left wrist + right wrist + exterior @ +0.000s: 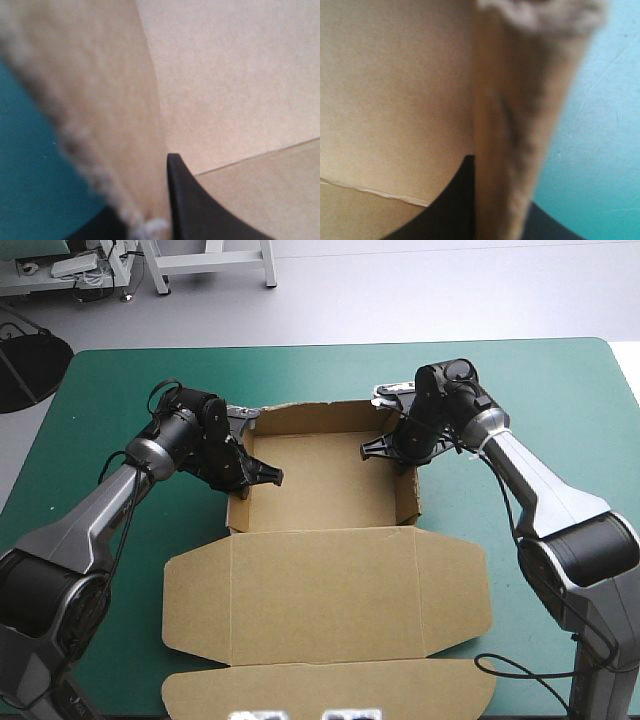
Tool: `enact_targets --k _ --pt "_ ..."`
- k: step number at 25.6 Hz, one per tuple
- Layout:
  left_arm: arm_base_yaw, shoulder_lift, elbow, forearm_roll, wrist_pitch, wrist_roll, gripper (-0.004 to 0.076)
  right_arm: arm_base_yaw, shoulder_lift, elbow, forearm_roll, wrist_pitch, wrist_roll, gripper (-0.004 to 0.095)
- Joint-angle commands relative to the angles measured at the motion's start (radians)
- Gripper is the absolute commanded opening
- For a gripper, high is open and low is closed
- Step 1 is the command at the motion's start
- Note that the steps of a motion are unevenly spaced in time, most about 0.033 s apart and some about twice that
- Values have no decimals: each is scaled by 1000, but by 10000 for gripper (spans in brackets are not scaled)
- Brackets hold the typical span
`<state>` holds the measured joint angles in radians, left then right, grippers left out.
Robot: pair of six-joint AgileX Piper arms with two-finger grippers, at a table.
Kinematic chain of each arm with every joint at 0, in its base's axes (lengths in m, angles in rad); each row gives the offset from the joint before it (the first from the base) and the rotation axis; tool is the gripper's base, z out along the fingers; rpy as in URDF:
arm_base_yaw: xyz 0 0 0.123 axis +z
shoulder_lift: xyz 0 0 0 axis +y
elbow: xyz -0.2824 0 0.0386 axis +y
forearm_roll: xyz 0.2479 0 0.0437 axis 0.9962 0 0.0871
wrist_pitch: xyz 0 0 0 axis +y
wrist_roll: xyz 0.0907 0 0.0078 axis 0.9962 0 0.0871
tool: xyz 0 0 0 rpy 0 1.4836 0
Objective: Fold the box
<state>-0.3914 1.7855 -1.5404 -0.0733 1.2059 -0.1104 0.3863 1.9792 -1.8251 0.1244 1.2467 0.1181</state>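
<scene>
Your left gripper [268, 476] and right gripper [374, 449] each pinch one of the box's [322, 592] side walls, one finger inside, probably to keep those walls upright for tucking.

left arm [95, 525] / right arm [545, 490]: silver-grey shells, black joints | end effector fingers [200, 215]: black curved fins
</scene>
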Motion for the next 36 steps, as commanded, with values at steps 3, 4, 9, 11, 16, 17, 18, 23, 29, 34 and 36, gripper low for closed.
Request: enact_targets --k 3,4,9,11,16,17,18,23,29,34,36 --pt "-27 -35 -33 -109 -96 22 -9 16 -2 -30 109 -15 -20 -11" --pt "-27 -35 -33 -107 -113 26 -9 16 3 -30 109 -24 -20 -11" --pt "-27 -35 -33 -71 -139 28 -8 20 8 -31 70 -52 -35 -10" --pt "-27 -35 -33 -38 -140 28 -8 20 8 -31 41 -44 -35 10" --pt "-27 -35 -33 -10 -143 66 38 20 8 -31 -34 -11 -9 254" --pt "-27 -35 -33 -10 -145 81 65 20 8 -31 -39 -11 -9 305" --pt "-27 -35 -33 -10 -145 91 99 20 8 -31 -40 -11 -9 342" --pt "-27 -35 -33 -14 -167 104 400 20 8 -31 -60 -1 -9 388" --pt "-25 -35 -33 30 -221 83 538 20 6 -58 -72 1 -9 388" --pt "-25 -35 -33 150 -217 81 538 20 6 -175 -74 1 -9 388" --pt "-25 -35 -36 164 -207 76 538 18 6 -224 -92 1 -9 388"
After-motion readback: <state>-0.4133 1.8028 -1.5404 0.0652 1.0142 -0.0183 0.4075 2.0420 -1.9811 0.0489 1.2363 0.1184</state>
